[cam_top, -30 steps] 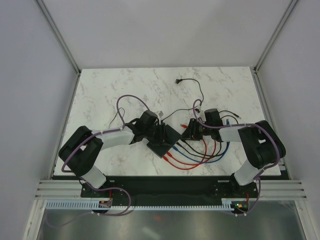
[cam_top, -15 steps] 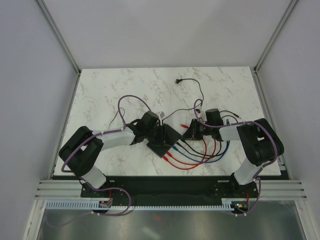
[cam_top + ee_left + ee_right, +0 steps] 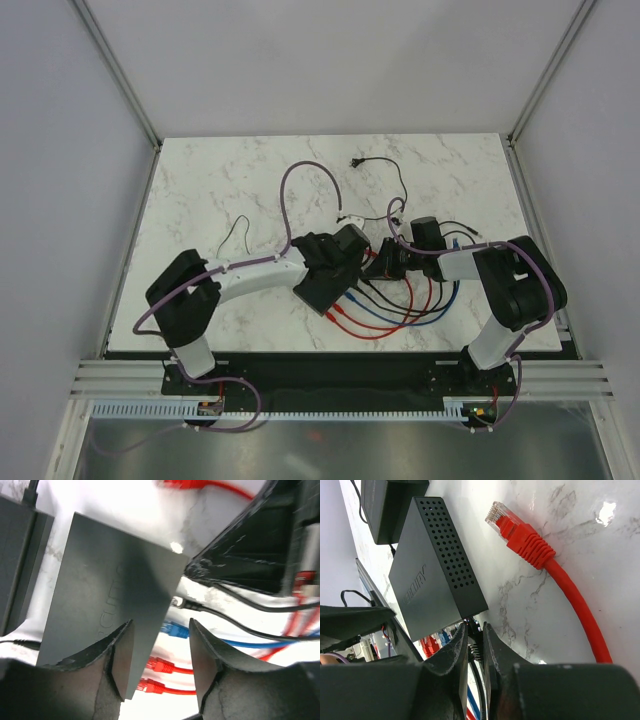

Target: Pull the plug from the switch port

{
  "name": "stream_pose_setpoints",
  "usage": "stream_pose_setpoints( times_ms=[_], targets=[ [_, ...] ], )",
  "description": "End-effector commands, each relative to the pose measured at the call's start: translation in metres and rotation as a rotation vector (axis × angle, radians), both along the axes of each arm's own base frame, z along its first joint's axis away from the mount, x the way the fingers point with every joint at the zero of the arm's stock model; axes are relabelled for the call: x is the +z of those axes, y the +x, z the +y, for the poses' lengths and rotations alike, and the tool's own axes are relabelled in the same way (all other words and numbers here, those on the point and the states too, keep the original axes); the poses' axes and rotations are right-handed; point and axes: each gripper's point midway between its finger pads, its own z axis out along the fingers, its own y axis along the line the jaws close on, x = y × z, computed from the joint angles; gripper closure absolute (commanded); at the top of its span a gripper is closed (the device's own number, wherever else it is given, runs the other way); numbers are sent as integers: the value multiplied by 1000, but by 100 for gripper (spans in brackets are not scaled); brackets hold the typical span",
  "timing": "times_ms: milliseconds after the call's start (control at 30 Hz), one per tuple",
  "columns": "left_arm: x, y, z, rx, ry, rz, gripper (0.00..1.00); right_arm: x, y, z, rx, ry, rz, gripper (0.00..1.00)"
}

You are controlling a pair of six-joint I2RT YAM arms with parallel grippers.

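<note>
Switch [image 3: 316,292] lies just toward 6 o'clock of the counter's [image 3: 200,190] centre, left hand [image 3: 342,258] at its 1 o'clock, right hand [image 3: 385,265] at its 3 o'clock.

Left wrist: the hand [image 3: 160,661] is moderately wide and empty over the switch's edge, near the blue plug [image 3: 174,629].

Right wrist: the hand [image 3: 475,642] is narrow, pinching a black plug [image 3: 475,650] by the switch's 6 o'clock corner. A loose red plug [image 3: 512,527] lies at 2 o'clock.

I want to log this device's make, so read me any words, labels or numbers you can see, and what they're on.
Raised logo on the top of the switch: the letters are there, but too faint and tilted to read for certain.
Nothing else carries readable text.
</note>
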Motion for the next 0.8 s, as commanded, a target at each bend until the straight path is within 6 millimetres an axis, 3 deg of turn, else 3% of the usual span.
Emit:
stream_pose_setpoints(
  times_ms=[0, 233, 767],
  targets=[
    [-9, 6, 21, 4, 245, -107, 46, -19, 1, -9, -37, -79, 16, 100],
    [-20, -3, 8, -24, 296, -122, 47, -16, -1, -9, -41, -71, 9, 100],
    [-51, 0, 9, 24, 389, -86, 47, -19, -13, -12, -48, -63, 28, 100]
  ],
)
